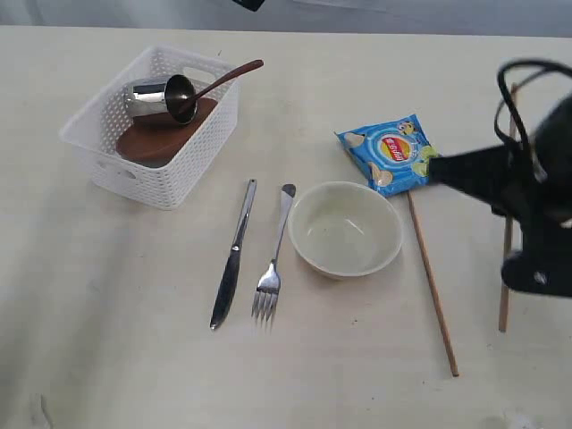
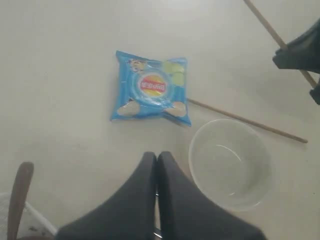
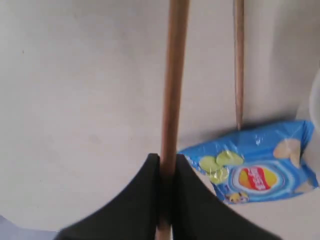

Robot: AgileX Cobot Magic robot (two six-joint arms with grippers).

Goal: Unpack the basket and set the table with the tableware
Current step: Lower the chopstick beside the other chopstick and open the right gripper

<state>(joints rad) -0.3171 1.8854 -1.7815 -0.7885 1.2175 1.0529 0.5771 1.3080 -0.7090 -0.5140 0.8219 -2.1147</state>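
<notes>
A white basket (image 1: 147, 130) stands in the upper left of the exterior view on the cream bench (image 1: 107, 340). It holds a steel cup (image 1: 152, 94) lying on its side, a brown plate (image 1: 161, 136) tilted under the cup, and a wooden spoon (image 1: 234, 74) whose handle pokes out over the basket's right rim. Below and to the right of the basket a knife (image 1: 234, 255) and a fork (image 1: 273, 259) lie side by side, close but apart. The cream bowl (image 1: 344, 230) sits upright just right of the fork. A blue chip bag (image 1: 389, 154) lies flat above the bowl, toward the upper right. One chopstick (image 1: 433, 284) runs from the bag's lower edge down toward the lower right. The right gripper (image 3: 167, 167) has its jaws clenched around a second chopstick (image 3: 172, 80), which shows in the exterior view near the right edge, partly hidden by the dark arm; whether it rests on the bench cannot be told. The left gripper (image 2: 156, 160) hangs mostly beyond the top edge of the exterior view with its jaws pressed together and nothing between them.
</notes>
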